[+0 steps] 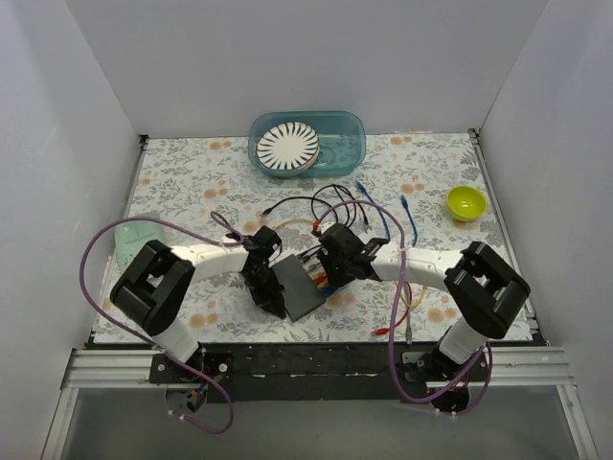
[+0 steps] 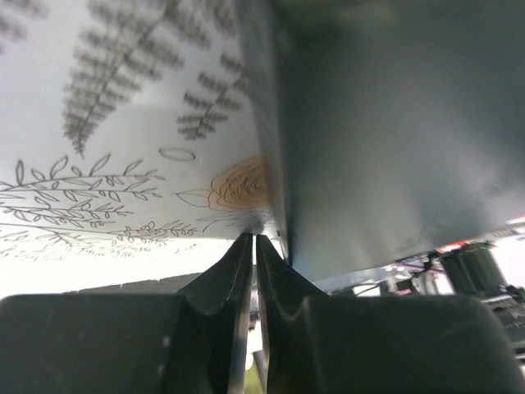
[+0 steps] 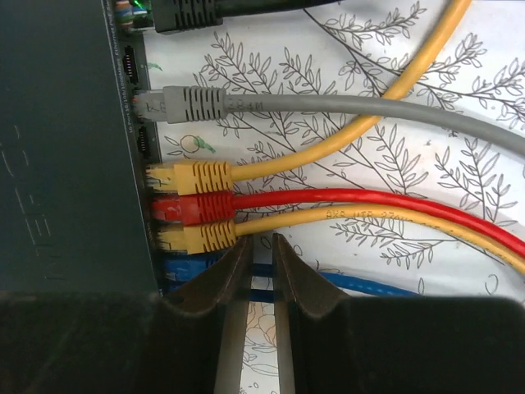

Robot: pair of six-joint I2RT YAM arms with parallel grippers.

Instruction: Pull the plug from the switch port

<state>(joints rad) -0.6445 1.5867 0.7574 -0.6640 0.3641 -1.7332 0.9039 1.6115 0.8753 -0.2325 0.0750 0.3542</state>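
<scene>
The dark grey switch (image 1: 299, 287) lies between my two grippers, its socket edge facing right. In the right wrist view the switch (image 3: 66, 148) holds a black plug (image 3: 189, 12), a grey plug (image 3: 184, 104), a yellow plug (image 3: 193, 175), a red plug (image 3: 193, 207), a second yellow plug (image 3: 197, 236) and a blue plug (image 3: 184, 269). My right gripper (image 3: 262, 240) stands narrowly open just below the lower yellow plug, with blue cables crossing behind the gap. My left gripper (image 2: 254, 238) is shut and empty at the switch's (image 2: 394, 139) left edge.
A blue tub (image 1: 350, 129) with a striped plate (image 1: 287, 147) stands at the back. A green bowl (image 1: 466, 202) is at the right and a pale green tray (image 1: 134, 240) at the left. Loose cables (image 1: 369, 206) spread behind the switch.
</scene>
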